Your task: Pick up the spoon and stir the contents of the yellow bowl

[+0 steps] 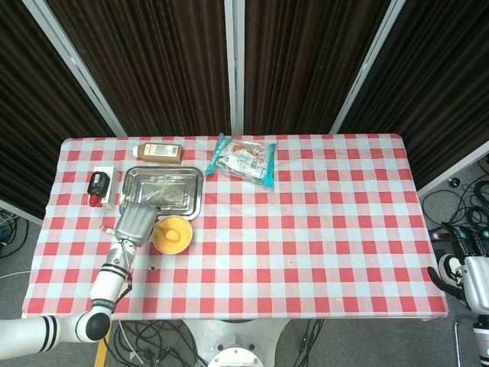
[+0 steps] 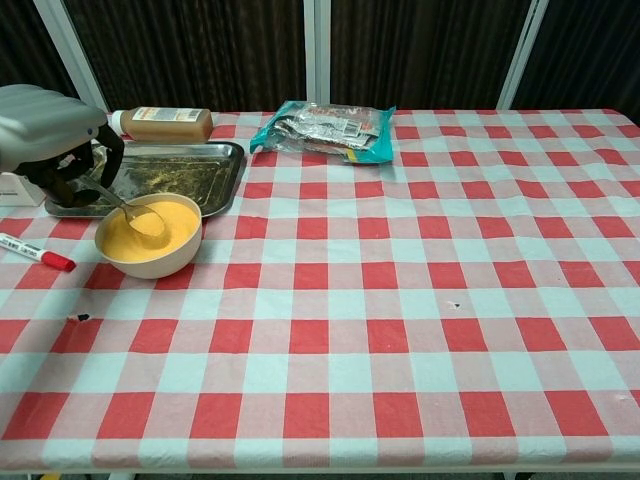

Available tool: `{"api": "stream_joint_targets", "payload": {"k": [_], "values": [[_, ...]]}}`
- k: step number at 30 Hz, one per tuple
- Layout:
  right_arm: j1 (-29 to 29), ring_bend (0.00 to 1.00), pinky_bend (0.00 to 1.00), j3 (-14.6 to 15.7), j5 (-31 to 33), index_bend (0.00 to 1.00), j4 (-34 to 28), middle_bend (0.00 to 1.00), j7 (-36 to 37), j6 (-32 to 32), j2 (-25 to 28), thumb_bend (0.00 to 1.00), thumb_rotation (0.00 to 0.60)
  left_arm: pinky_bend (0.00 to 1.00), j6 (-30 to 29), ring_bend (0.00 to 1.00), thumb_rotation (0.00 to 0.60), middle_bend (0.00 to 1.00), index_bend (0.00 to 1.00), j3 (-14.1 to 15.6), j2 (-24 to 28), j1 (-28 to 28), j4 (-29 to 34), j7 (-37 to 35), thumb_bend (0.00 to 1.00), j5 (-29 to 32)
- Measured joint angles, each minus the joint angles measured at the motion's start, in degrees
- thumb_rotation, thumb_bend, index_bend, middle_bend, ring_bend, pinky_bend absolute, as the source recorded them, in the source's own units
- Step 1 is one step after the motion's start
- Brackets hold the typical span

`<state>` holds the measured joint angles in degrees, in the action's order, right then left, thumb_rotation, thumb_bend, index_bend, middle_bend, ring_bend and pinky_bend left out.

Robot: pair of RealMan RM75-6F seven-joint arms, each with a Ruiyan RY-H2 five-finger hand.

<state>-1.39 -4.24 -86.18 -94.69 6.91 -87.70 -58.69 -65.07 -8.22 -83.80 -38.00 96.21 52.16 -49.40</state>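
Observation:
The yellow bowl [image 2: 150,236] [image 1: 171,234] holds orange-yellow liquid and sits on the checked cloth in front of the metal tray. A metal spoon [image 2: 124,204] slants down into the bowl from the upper left, its tip in the liquid. My left hand [image 2: 50,133] [image 1: 134,222] holds the spoon's handle from up and left of the bowl, fingers curled round it. My right hand [image 1: 467,277] hangs off the table's right end, above table height, far to the right of the robot's base; its fingers are too small to read.
A metal tray [image 2: 170,176] with residue lies behind the bowl, a brown bottle [image 2: 165,124] on its side behind that. A red-capped marker [image 2: 35,251] lies left of the bowl. A teal snack bag [image 2: 325,130] is at back centre, a black device on a white box [image 1: 100,186] at left.

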Motion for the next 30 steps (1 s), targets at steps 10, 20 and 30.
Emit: {"api": "stream_joint_targets", "payload": {"k": [10, 20, 30], "values": [[0.07, 0.11, 0.25, 0.05, -0.10, 0.12, 0.03, 0.29, 0.12, -0.12, -0.06, 0.19, 0.600, 1.00, -5.23, 0.95, 0.600, 0.95, 0.64, 2.64, -1.70, -1.11, -1.05, 7.48, 0.42, -2.28], [0.03, 0.11, 0.25, 0.04, -0.27, 0.12, -0.02, 0.29, 0.02, -0.16, 0.00, 0.19, 0.600, 1.00, -15.30, 0.95, 0.600, 0.95, 0.64, 9.41, -9.74, -1.32, -9.77, 22.82, 0.42, -14.43], [0.04, 0.11, 0.25, 0.02, -0.22, 0.12, -0.10, 0.29, -0.01, -0.14, 0.04, 0.19, 0.600, 1.00, -16.59, 0.95, 0.600, 0.95, 0.64, 9.44, -10.64, -1.02, -8.65, 28.87, 0.42, -17.09]]}}
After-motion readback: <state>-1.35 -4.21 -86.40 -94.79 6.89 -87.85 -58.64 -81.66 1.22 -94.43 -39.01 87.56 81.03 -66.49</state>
